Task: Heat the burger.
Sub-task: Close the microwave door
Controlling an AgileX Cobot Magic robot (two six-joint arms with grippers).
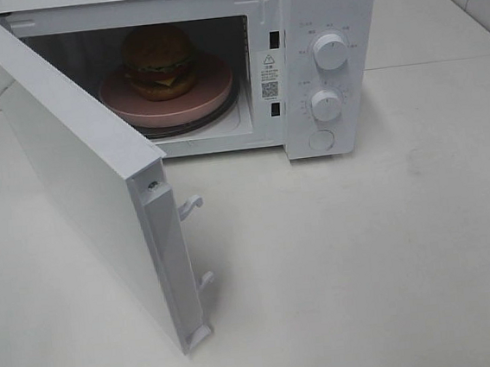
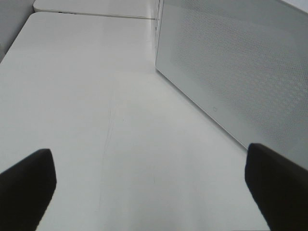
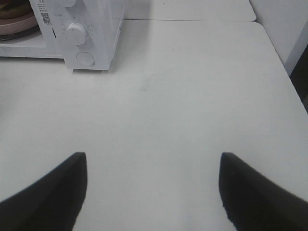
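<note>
A white worktop (image 1: 366, 267) fills the room's foreground, with pale wall tiles at the far right corner. On it stands a white microwave (image 1: 323, 2), its door (image 1: 80, 182) swung wide open toward the front left. Beside the cavity is a small sticker (image 1: 269, 77) with a warning triangle and a QR code; its print, like the markings around the two dials (image 1: 329, 51), is too small to read.

The burger (image 1: 159, 61) sits inside the cavity on a pink plate (image 1: 133, 103). It stands upright, its stack running straight up, with the glossy bun on top and the cheese and lettuce edges facing the opening.

Neither arm shows from the high camera. The left tool (image 2: 149, 149) hangs low over the bare worktop near the door's dotted panel, its fingers (image 2: 29, 187) spread wide and holding nothing. The right tool (image 3: 152, 155) is angled down at the worktop, well apart from the control panel, also spread apart and empty.
</note>
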